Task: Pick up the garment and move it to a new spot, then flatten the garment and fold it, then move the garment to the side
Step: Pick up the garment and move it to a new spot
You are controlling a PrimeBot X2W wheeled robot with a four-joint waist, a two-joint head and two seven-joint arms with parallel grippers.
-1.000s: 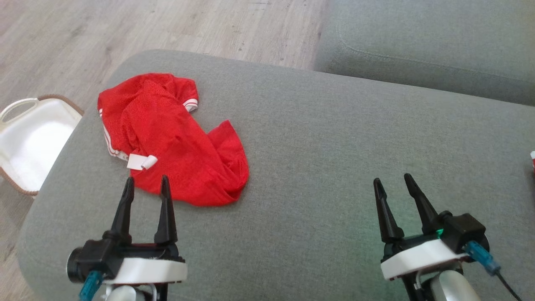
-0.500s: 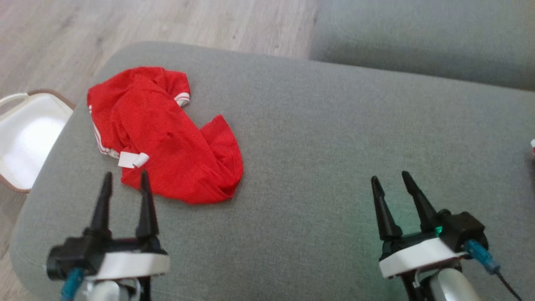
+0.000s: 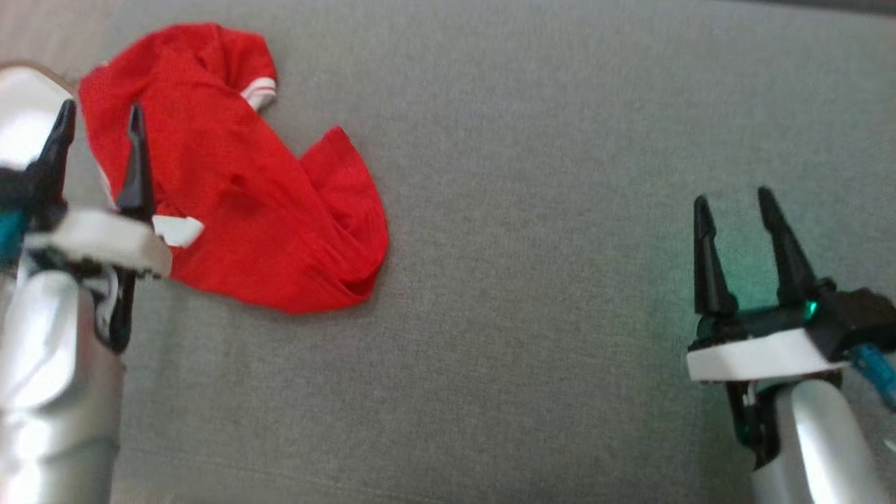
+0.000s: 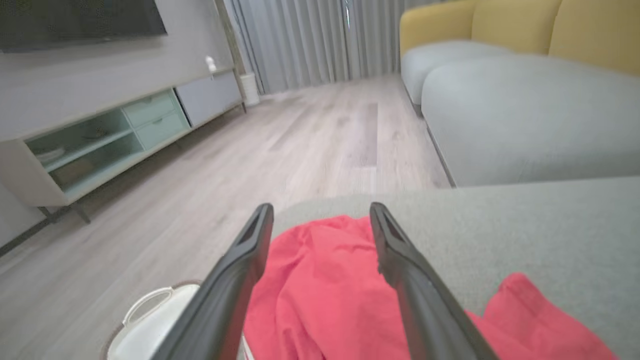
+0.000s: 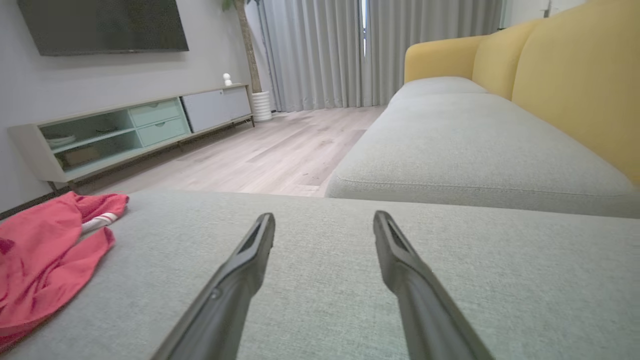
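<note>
A crumpled red garment [image 3: 231,182] with white-striped trim and a white tag lies on the grey cushion [image 3: 525,210] at the upper left of the head view. My left gripper [image 3: 99,117] hovers open over the garment's left part, nothing between its fingers. In the left wrist view the garment [image 4: 325,285] lies beneath and beyond the two spread fingers [image 4: 235,280]. My right gripper [image 3: 733,203] stands open at the right, far from the cloth, over bare cushion. The right wrist view has the garment [image 5: 45,250] at its far left.
A white basket [image 4: 150,325] sits on the wood floor [image 4: 225,190] beside the cushion's left edge. A second grey sofa seat [image 5: 465,150] with yellow backrests [image 5: 565,75] lies beyond the cushion. A TV cabinet [image 5: 125,130] lines the far wall.
The head camera has tilted down and closer to the cushion. My left gripper has moved forward from the garment's near edge to over its left part. Both grippers stay open.
</note>
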